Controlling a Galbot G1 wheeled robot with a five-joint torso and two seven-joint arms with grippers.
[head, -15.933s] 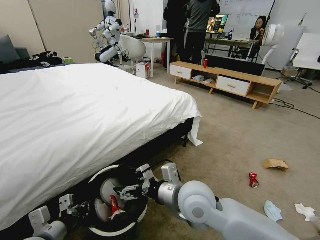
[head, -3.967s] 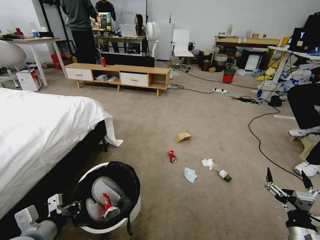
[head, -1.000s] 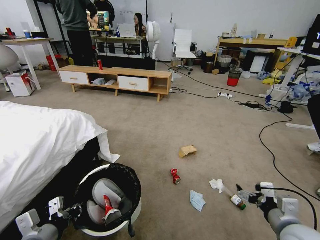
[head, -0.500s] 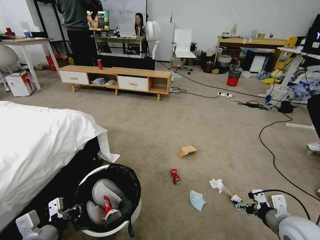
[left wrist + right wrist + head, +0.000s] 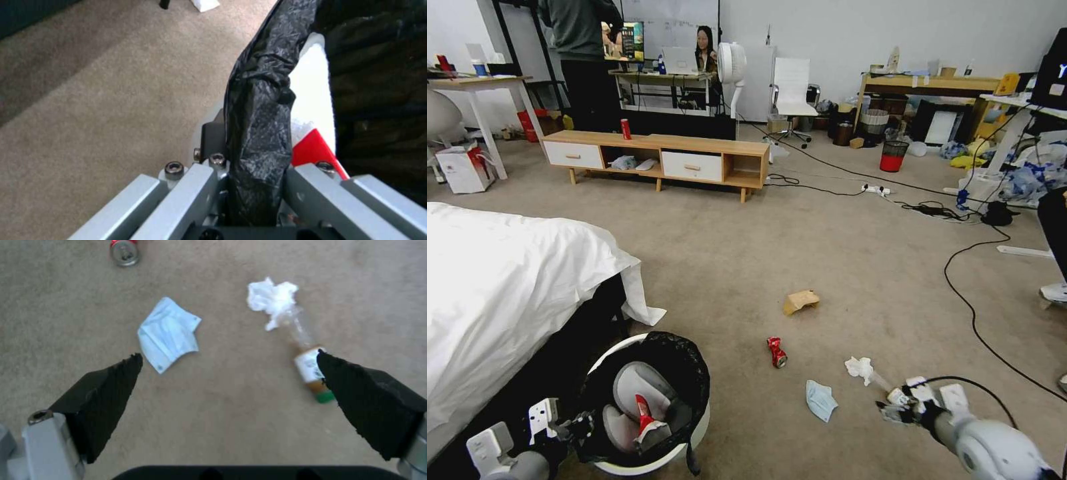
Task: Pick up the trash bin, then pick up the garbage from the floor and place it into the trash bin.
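Note:
The white trash bin [image 5: 697,420], lined with a black bag, sits low beside the bed and holds a red-white wrapper [image 5: 644,413]. My left gripper [image 5: 570,427] is shut on its bagged rim [image 5: 258,133]. On the carpet lie a brown paper bag [image 5: 800,301], a crushed red can [image 5: 776,352], a blue face mask [image 5: 820,400] and a white tissue [image 5: 859,368]. My right gripper [image 5: 892,408] hangs open well above the floor. In the right wrist view, that gripper [image 5: 229,356] has the mask [image 5: 169,333] by one finger and the green-capped bottle [image 5: 311,373] by the other.
The white-sheeted bed [image 5: 507,280] fills the left side. A low wooden cabinet [image 5: 654,157] with an upright red can [image 5: 625,129] stands at the back. A black cable [image 5: 960,293] curls across the carpet on the right. A red mesh wastebasket [image 5: 892,157] stands far back.
My right gripper has slid right and lower, from the bin to over the bottle, nearer the mask. The left gripper still holds the bin's rim.

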